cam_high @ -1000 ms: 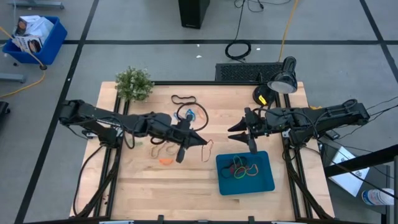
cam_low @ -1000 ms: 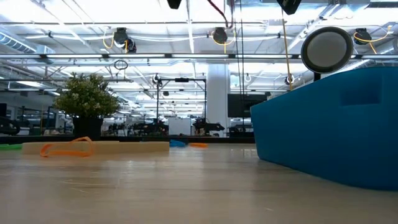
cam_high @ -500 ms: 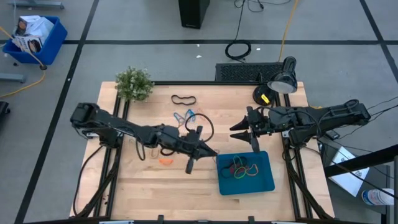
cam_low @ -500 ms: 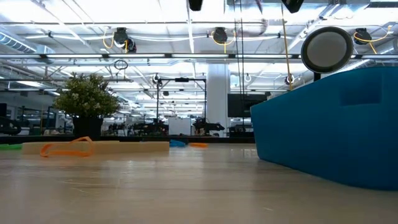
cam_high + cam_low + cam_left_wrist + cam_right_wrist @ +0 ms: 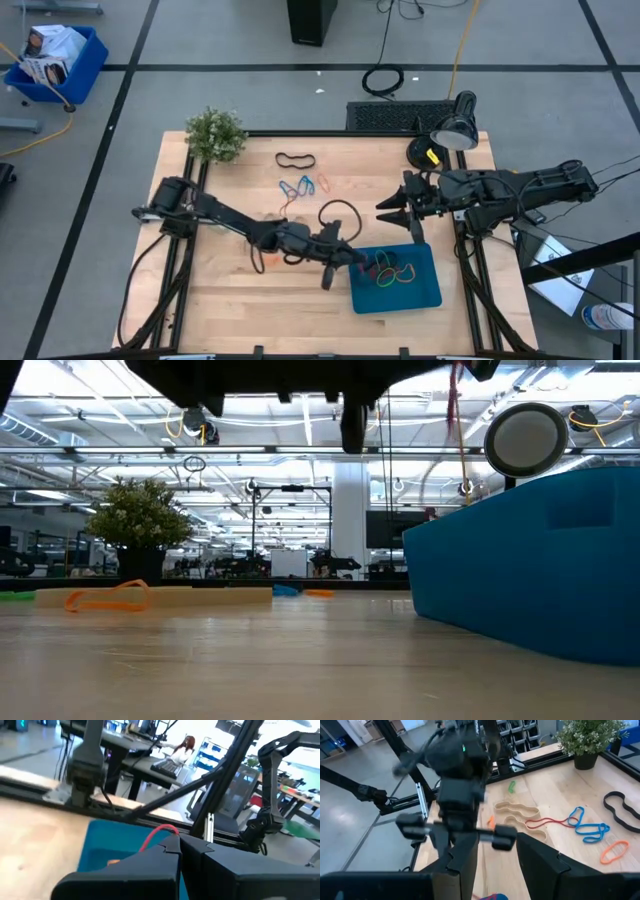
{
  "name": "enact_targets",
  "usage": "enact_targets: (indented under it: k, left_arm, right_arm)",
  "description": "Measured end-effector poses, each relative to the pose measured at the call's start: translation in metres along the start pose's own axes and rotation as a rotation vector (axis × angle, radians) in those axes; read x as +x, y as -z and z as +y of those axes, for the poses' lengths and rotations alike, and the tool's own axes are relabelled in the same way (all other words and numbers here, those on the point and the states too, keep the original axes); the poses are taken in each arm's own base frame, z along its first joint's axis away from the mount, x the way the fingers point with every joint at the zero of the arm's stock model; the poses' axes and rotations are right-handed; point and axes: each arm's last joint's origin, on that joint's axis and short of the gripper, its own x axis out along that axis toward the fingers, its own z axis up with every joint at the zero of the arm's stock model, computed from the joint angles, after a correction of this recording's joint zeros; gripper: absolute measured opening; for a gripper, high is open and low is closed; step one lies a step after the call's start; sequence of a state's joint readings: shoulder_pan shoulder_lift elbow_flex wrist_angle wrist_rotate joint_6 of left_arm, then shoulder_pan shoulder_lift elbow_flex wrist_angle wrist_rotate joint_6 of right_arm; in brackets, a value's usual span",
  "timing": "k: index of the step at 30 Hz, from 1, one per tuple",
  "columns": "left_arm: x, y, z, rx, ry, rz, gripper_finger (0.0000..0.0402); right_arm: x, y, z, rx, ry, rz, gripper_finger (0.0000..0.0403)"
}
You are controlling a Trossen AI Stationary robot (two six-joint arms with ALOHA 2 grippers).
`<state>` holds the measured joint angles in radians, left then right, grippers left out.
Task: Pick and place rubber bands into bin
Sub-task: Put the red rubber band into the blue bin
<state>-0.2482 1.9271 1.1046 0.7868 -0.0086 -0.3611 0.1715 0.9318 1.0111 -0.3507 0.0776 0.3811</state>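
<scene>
Left tool point(image 5: 345, 258), clamped on seemingly 1 red rubber band point(image 5: 159, 834), has reached the bin point(image 5: 425, 293).

- A big, open robotics lab or workshop hall, not a home: the low view shows a high ceiling with rows of strip lights point(image 5: 300, 400), exposed pipes and hanging cables.
- The floor point(image 5: 200, 40) is bare grey concrete crossed by dark taped lines.
- A light wooden tabletop point(image 5: 240, 300) sits in a black metal frame, with two dark robot arms mounted at its left and right edges.
- Beyond the far edge are a coiled black cable point(image 5: 383, 80) on the floor and a bright-blue crate point(image 5: 55, 62) of papers.
- The left wrist view shows more workbenches, another robot arm point(image 5: 270, 795) and a seated person point(image 5: 182, 750) in the background.
</scene>
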Motion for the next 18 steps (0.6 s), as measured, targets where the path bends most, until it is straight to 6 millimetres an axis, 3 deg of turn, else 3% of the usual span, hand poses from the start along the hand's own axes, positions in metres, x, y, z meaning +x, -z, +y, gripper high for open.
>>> enact_targets:
  k: [10, 18]
  left_arm:
    - [0.038, 0.028, -0.003, -0.037, 0.034, 0.099, 0.0001]
    - [0.040, 0.040, 0.001, -0.033, -0.053, 0.251, 0.0018]
  right_arm:
    - [0.003, 0.005, -0.002, 0.003, 0.006, 0.015, 0.0130]
    - [0.010, 0.021, -0.007, 0.036, 0.027, 0.065, 0.0130]
